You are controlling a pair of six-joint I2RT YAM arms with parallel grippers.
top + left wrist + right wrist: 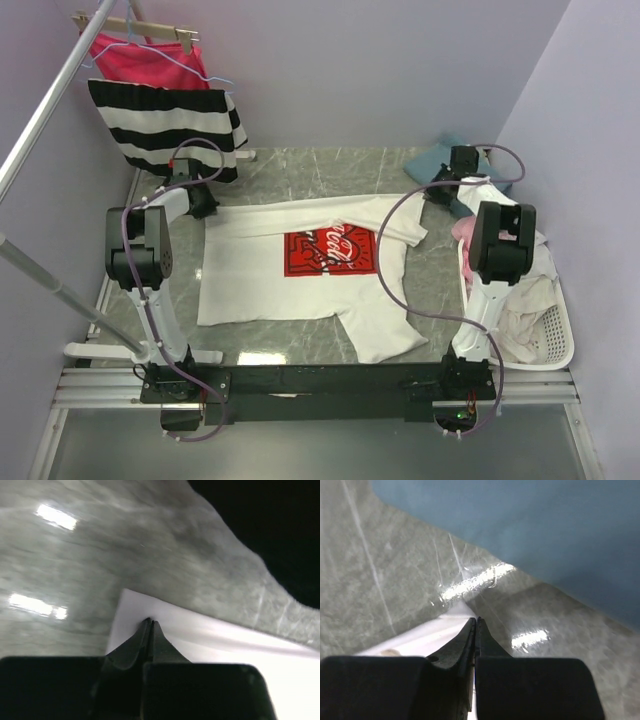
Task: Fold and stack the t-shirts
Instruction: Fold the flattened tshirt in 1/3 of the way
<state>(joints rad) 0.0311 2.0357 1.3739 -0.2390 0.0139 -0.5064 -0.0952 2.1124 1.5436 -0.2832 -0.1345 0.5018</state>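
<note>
White t-shirt point(260, 290) lies flat, far corners pinched.

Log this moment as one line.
white tee: spread flat | left gripper: shut on its corner | right gripper: shut on its edge

The white t-shirt lies flat between them, but the striped garment point(165, 125) hangs just beyond my left claw point(203, 205), the teal t-shirt point(437, 160) beyond my right claw point(440, 190).

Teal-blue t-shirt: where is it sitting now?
Top view: the teal-blue t-shirt lies at the table's far right, by the back wall, just beyond the right gripper and the white t-shirt.
</note>
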